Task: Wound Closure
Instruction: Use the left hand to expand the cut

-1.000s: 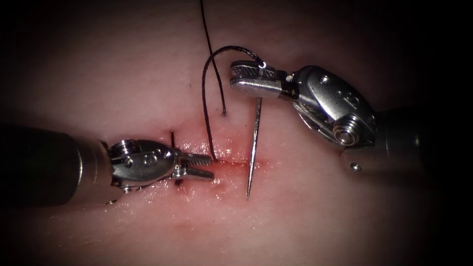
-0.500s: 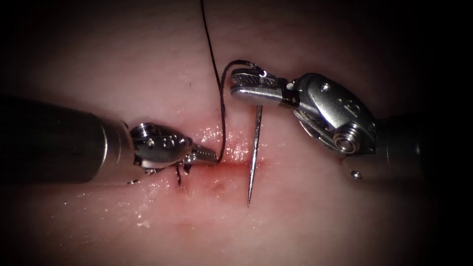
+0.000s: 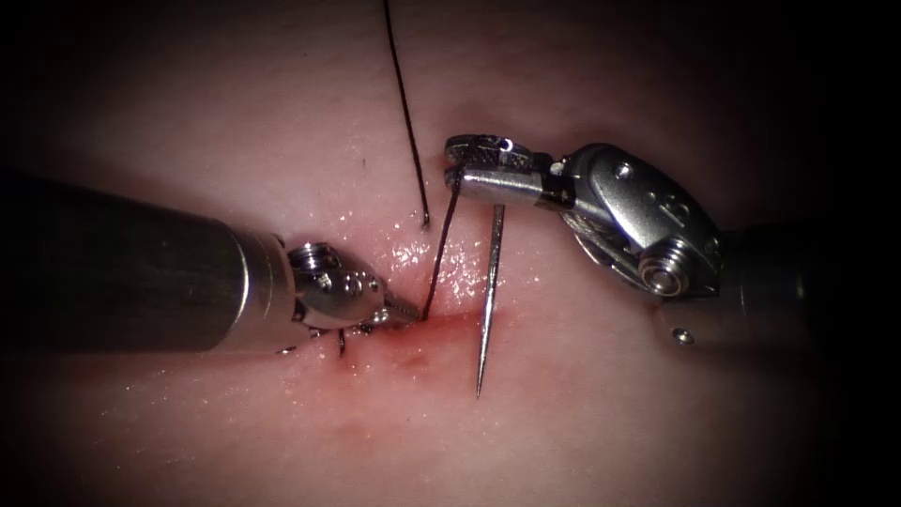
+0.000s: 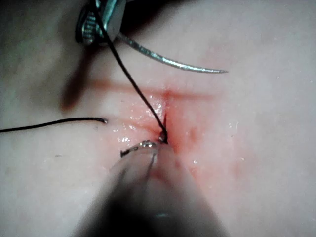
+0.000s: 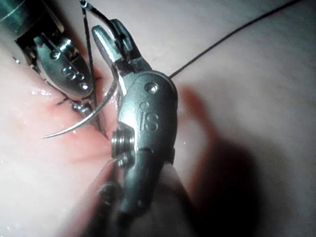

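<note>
Needle hangs free above the tissue, not in it, pinched near its rear end by the right claw in the upper middle of the endoscope frame; its tip points down just past the cut. Thread runs taut from that claw down to the cut at frame centre. Left claw is pressed together at the point where the thread meets the cut; can't tell if it pinches thread or tissue. Another thread strand runs from the top edge into the tissue. Red fluid wets the cut.
</note>
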`<state>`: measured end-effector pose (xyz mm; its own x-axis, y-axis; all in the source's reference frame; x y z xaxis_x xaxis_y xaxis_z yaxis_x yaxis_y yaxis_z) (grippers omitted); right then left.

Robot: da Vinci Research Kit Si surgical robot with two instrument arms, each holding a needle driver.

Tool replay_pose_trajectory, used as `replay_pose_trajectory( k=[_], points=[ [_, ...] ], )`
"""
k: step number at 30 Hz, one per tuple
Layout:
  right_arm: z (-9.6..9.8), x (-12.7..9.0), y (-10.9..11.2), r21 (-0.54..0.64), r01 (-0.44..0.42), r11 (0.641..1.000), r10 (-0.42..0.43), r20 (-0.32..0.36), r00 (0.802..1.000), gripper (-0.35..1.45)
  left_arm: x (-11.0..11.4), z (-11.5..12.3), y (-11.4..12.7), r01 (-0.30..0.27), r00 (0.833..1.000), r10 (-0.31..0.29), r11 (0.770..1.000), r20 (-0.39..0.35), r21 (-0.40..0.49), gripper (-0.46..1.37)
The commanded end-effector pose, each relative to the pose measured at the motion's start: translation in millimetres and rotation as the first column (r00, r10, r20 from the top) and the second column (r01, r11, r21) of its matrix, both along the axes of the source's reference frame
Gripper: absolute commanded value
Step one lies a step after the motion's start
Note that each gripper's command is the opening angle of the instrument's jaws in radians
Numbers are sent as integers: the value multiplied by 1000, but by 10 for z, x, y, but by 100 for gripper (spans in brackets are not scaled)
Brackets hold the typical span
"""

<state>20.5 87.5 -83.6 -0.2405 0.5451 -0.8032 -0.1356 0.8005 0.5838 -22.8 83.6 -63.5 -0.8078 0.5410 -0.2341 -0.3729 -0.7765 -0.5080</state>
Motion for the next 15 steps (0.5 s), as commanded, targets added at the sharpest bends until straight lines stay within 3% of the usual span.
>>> replay_pose_trajectory(
  k=[1, 10, 13, 14, 15],
  points=[
    [0, 0, 0, 1, -4, 1000, 4, 2, 1000, -35, 0, -2, -1, -18, 1000, 18, 1000, -5, 19, -34],
    [1, 1, 0, 1, -6, 1000, 6, 3, 1000, -35, 9, -2, -17, -42, 998, 46, 996, -50, 84, -31],
    [1, 3, -1, -1, -7, 1000, 7, 4, 1000, -35, 10, 2, -16, -46, 997, 51, 995, -58, 88, -15],
    [3, 6, -2, -2, -12, 1000, 12, 3, 1000, -35, 10, 7, -14, -31, 997, 36, 997, -66, 73, 8],
    [3, 7, -2, 3, -9, 1000, 9, 3, 1000, -35, 10, 8, -13, -25, 997, 29, 997, -70, 68, 16]
  ],
)
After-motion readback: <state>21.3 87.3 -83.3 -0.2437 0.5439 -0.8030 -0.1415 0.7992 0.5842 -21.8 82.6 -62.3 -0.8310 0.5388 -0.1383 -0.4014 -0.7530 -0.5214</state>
